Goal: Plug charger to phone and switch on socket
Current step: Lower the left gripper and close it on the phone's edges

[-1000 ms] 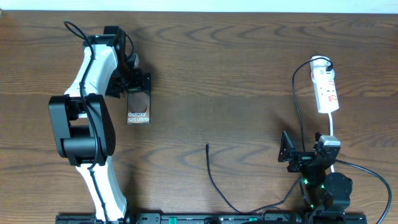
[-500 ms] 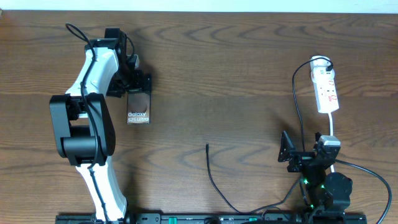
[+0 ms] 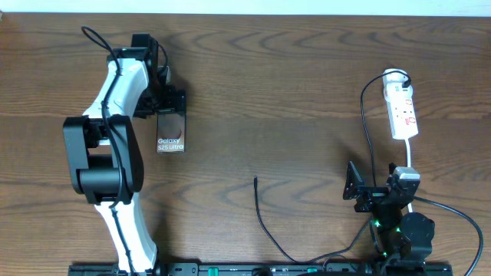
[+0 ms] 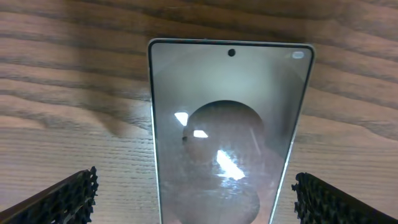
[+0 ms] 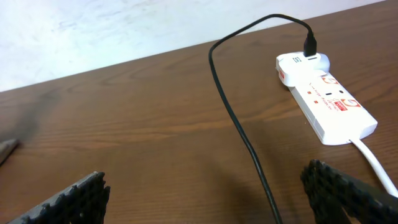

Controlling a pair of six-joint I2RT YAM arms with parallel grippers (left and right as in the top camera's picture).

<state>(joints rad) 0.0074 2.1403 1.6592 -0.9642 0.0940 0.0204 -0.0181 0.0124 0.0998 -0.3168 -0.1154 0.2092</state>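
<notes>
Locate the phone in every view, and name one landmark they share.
Overhead: phone upper left, by the left gripper.
Left wrist: phone fills the centre, between the open fingers.
Right wrist: not in it.
Shared landmark: the wooden table, in all three.

A robotics lab bench: left arm (image 3: 115,92) and right arm (image 3: 395,205) mounted at a wood-grain table (image 3: 291,92).

We observe the left gripper (image 3: 170,104), jaws spread, above the phone (image 3: 170,139); the charger (image 3: 256,198) lies well apart.
</notes>
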